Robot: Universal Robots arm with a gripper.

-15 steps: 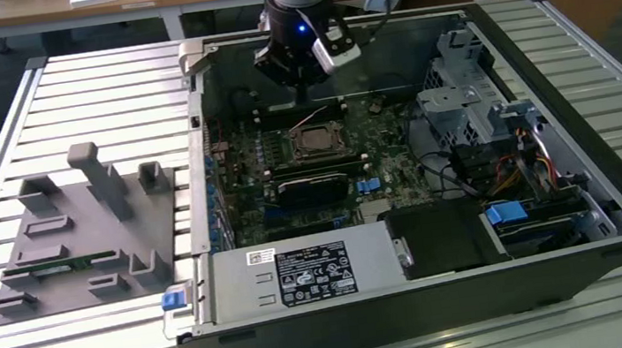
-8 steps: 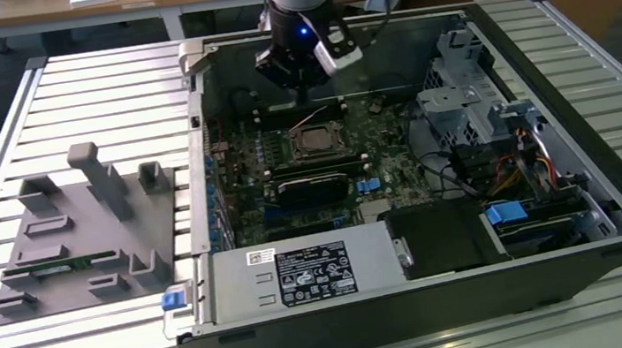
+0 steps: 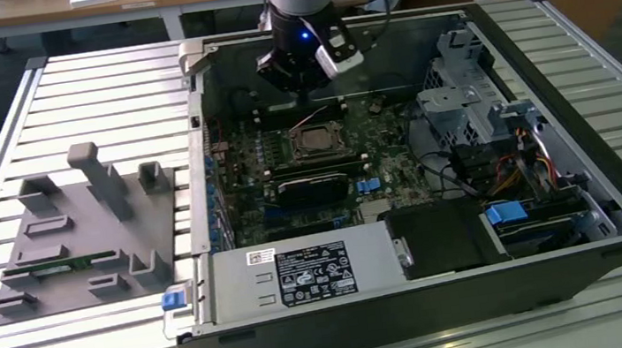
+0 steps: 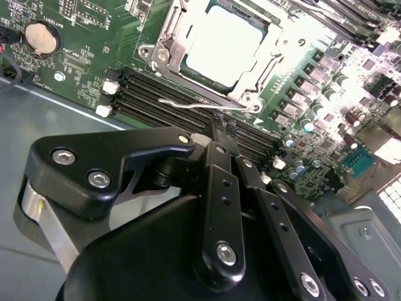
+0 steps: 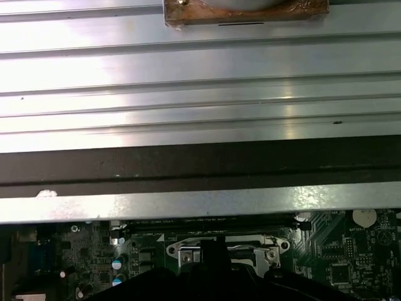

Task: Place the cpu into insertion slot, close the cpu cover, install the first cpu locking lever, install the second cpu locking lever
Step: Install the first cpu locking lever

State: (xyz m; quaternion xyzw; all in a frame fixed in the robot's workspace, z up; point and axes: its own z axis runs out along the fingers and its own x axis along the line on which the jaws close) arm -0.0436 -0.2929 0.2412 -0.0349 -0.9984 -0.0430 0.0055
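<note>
Your gripper (image 4: 220, 128) is matte black, its linked bars studded with silver screws. Above it, the black wrist (image 3: 293, 51) carries a blue light (image 3: 304, 35) and a white box (image 3: 342, 54).

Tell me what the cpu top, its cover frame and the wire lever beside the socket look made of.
cpu: metal top, dull pale grey and matte; it shows a soft glare but no mirror reflection.
cpu cover: thin silvery sheet metal, probably plated steel; its stamped edges catch sharp highlights.
locking lever: thin bent metal wire with a shiny finish; the alloy can't be told.
</note>
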